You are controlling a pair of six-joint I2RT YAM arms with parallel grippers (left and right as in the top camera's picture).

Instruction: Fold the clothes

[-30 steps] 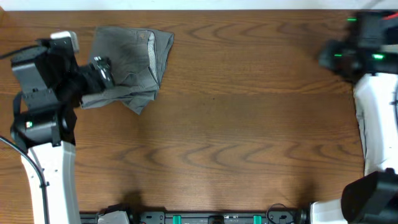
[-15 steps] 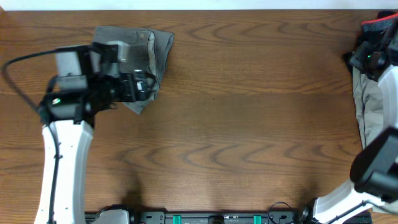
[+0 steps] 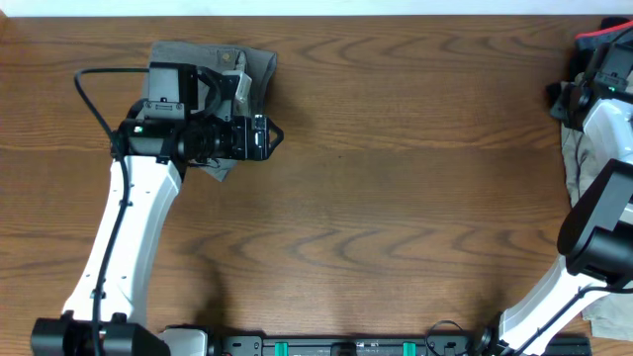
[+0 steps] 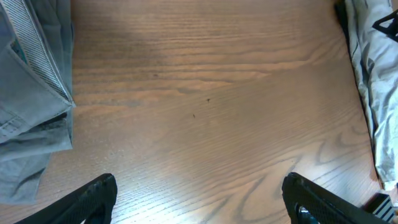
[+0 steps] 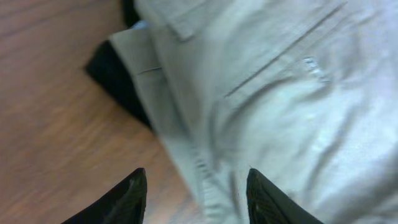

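Since a second ago: left arm (image 3: 129, 227) swung from left edge across grey shorts (image 3: 255, 67), upper left of overhead.
Left gripper (image 4: 199, 188) now over bare tabletop (image 3: 396, 198); jaws wide, empty. Shorts let go; that fold judged done.
Right arm moved down over khaki trousers (image 5: 298, 93), right edge. Right gripper (image 5: 196, 190) jaws half apart above cloth; can't tell if fabric caught. Trousers likely next.
Tabletop: brown wood grain, flat.
Trousers: pale, soft, rumpled, stitched seams.
Shorts: compact layered bundle, ribbed lining showing.

The arms (image 3: 99, 267) have white links (image 3: 127, 222), black joints (image 3: 193, 140) and green lights (image 3: 139, 128)
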